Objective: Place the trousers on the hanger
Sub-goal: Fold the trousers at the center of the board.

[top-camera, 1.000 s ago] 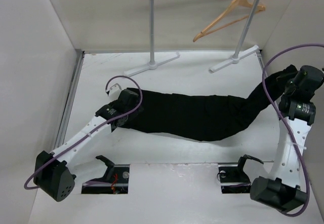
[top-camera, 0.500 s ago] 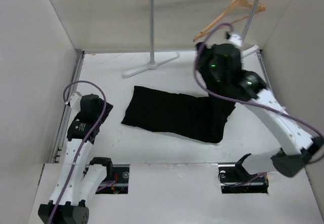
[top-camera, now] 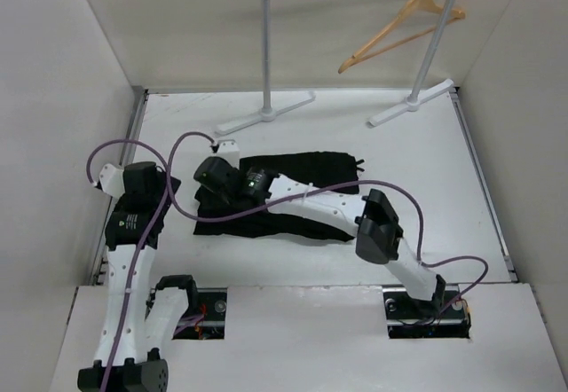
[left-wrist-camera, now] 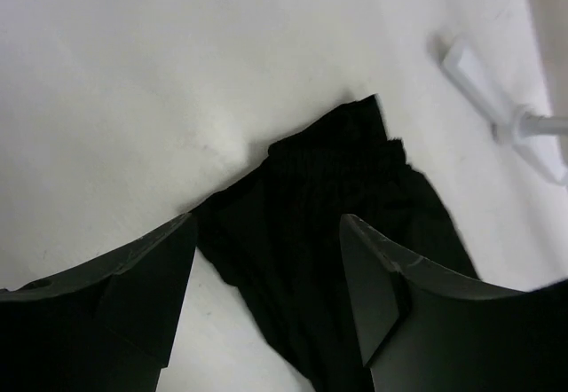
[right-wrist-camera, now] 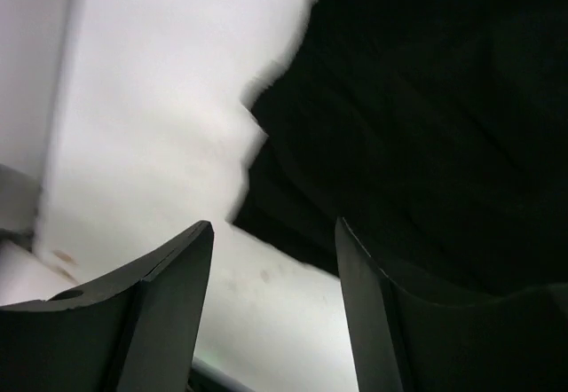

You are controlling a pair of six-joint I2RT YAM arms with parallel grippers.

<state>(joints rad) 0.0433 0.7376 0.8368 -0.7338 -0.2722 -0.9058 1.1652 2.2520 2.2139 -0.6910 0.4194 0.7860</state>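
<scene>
The black trousers [top-camera: 306, 168] lie folded in a short bundle on the white table, left of centre. My right arm stretches across them, and its gripper [top-camera: 208, 190] hangs open over their left end. In the right wrist view the gripper [right-wrist-camera: 275, 225] has nothing between its fingers, with the trousers [right-wrist-camera: 426, 99] just beyond them. My left gripper [top-camera: 158, 179] stands open at the left, off the cloth, facing the trousers [left-wrist-camera: 355, 179]; the left gripper [left-wrist-camera: 268, 223] holds nothing. The tan wooden hanger [top-camera: 399, 28] hangs on the rail at the back right.
The grey rail stand [top-camera: 266, 46] has two white feet on the table behind the trousers; one foot [left-wrist-camera: 497, 99] shows in the left wrist view. Walls close in the table on the left, back and right. Two cut-outs [top-camera: 191, 308] sit at the near edge.
The right arm swung from the back centre over to the left end of the trousers, folding them shorter, and its gripper opened. The left arm moved further left, rising a little.
</scene>
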